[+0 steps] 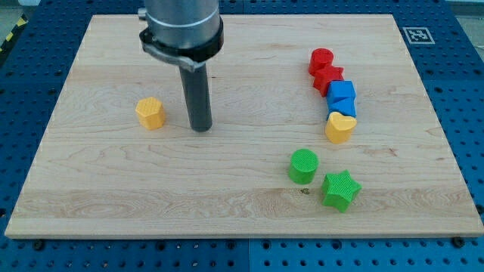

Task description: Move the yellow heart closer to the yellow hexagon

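The yellow heart (339, 127) lies at the view's right, at the lower end of a chain of blocks. The yellow hexagon (150, 112) sits alone at the view's left. My tip (200, 128) rests on the board just to the right of the yellow hexagon, a small gap apart from it, and far to the left of the yellow heart.
Above the heart, touching in a line, are two blue blocks (342, 97), a red star (327, 78) and a red cylinder (321, 60). A green cylinder (303, 165) and a green star (340, 189) lie below the heart. The wooden board (242, 219) rests on a blue perforated table.
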